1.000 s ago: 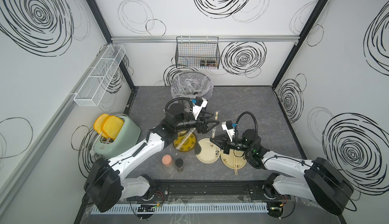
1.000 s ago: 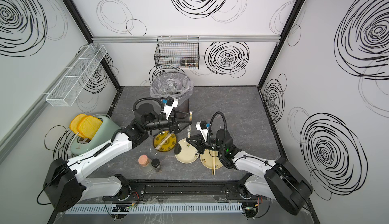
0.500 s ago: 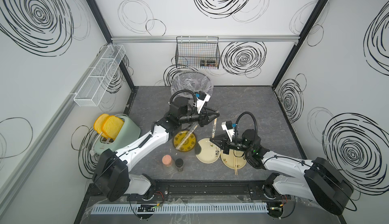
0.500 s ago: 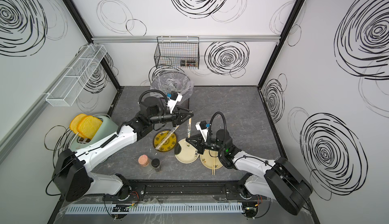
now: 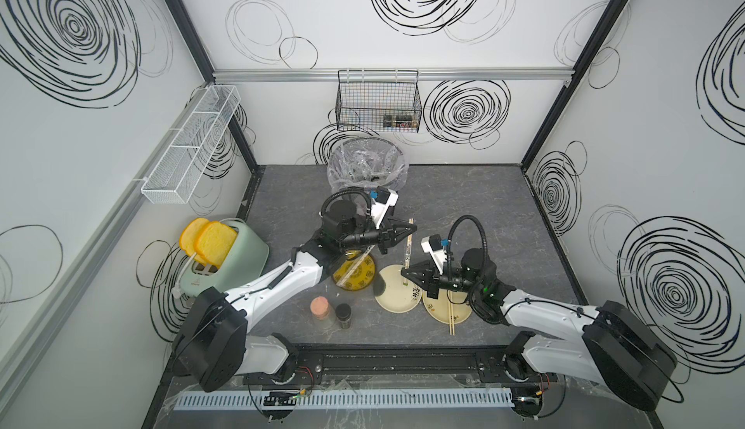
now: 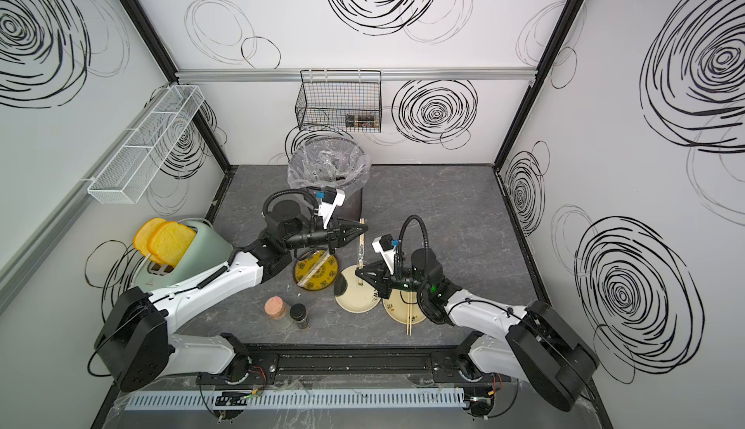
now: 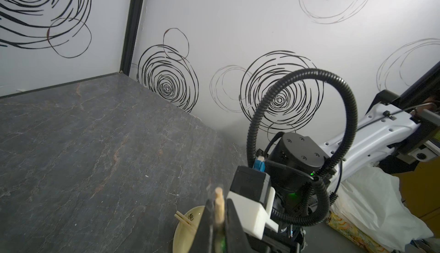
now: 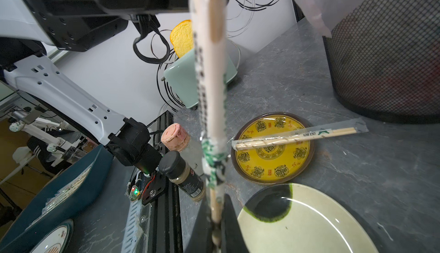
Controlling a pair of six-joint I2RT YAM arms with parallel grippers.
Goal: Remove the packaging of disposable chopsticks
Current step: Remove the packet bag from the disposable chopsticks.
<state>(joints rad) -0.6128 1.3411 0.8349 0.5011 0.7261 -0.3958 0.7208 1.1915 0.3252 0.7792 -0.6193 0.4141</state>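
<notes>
Both ends clamped: left gripper (image 5: 413,229) grips the far, upper end of one chopstick pair (image 5: 408,247), right gripper (image 5: 404,273) its near, lower end. Long axis runs straight between them. The sleeve (image 8: 212,161) sits bunched just above the right jaws, well below the left.

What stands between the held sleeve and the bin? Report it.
Nothing visible on the table. The sleeve is on the chopsticks, held in the air by the left gripper and right gripper, both shut. The bin stands just behind the left gripper; only that arm's wrist camera lies between.
</notes>
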